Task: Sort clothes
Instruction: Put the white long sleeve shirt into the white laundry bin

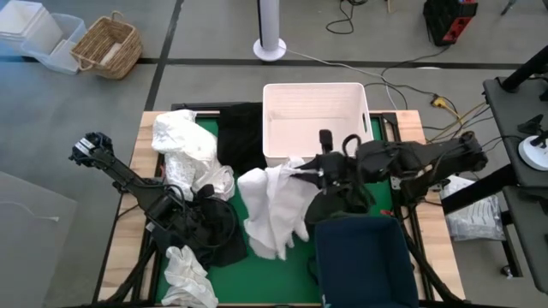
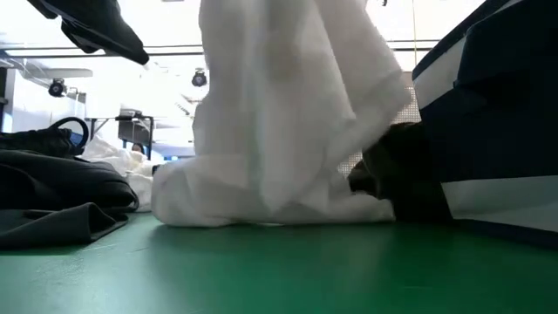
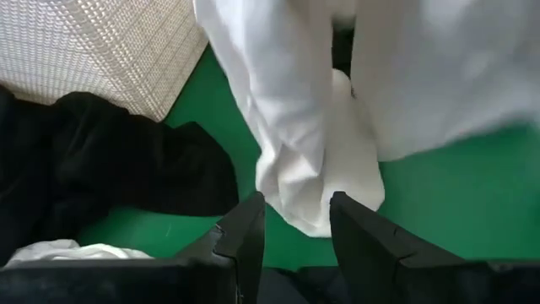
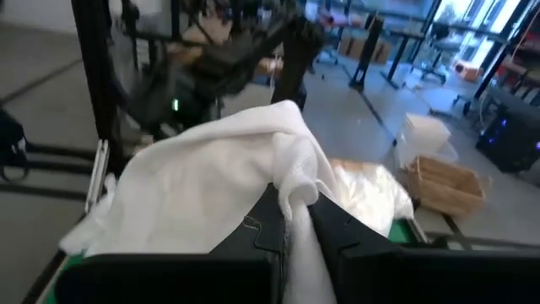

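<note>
R gripper (image 1: 301,174) lifts white garment (image 1: 272,205) mid-counter, just near of white bin (image 1: 315,120).
R gripper clamped shut on garment's top fold; cloth hangs w/ lower end on green counter (image 1: 274,278). L gripper (image 1: 202,212) low at near-left over dark clothes (image 1: 214,231), fingers (image 3: 245,241) part open, nothing between. More white clothes (image 1: 184,145) far-left; navy bin (image 1: 364,257) near-right.

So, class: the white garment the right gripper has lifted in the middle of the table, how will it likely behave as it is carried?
Probably floppy: the white garment hangs from the right gripper in folds, its end resting on the green mat. It looks light, and may drag or swing. Being pinched at one small bunch, it could slip.
</note>
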You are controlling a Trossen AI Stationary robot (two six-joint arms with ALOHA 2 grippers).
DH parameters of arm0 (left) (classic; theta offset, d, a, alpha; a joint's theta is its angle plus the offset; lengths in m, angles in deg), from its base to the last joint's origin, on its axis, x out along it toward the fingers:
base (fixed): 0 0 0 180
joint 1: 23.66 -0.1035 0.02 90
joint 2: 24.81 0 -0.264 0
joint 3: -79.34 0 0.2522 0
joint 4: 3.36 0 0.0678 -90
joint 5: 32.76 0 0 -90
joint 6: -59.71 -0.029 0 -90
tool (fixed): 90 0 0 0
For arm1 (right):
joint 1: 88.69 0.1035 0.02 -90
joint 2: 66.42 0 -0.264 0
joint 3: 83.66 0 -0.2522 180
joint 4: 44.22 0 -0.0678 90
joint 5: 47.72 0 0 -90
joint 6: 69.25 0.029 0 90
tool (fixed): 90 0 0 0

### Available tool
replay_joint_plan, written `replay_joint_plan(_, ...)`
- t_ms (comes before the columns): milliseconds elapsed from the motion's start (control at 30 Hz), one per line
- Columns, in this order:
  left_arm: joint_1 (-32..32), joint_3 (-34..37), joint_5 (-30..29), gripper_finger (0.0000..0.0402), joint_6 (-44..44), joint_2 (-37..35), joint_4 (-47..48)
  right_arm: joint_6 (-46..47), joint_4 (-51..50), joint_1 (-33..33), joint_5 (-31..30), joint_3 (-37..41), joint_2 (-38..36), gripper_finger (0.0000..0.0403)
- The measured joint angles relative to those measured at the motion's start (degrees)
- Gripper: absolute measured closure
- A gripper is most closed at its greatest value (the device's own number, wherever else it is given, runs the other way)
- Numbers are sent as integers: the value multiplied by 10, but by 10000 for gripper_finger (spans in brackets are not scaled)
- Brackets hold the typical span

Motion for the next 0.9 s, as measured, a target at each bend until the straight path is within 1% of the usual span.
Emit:
replay_joint_plan(233, 0, 0, 0, 286, 0, 0, 4, -13, 67, 0, 68, -32, -16, 390)
replay_joint_plan(433, 0, 0, 0, 286, 0, 0, 8, -45, 85, 0, 71, -84, -11, 390)
replay_joint_plan(633, 0, 0, 0, 286, -3, 0, 8, -64, 97, 0, 109, -157, 16, 390)
replay_joint_plan(900, 0, 0, 0, 286, -3, 0, 8, -123, 98, 0, 110, -249, 54, 390)
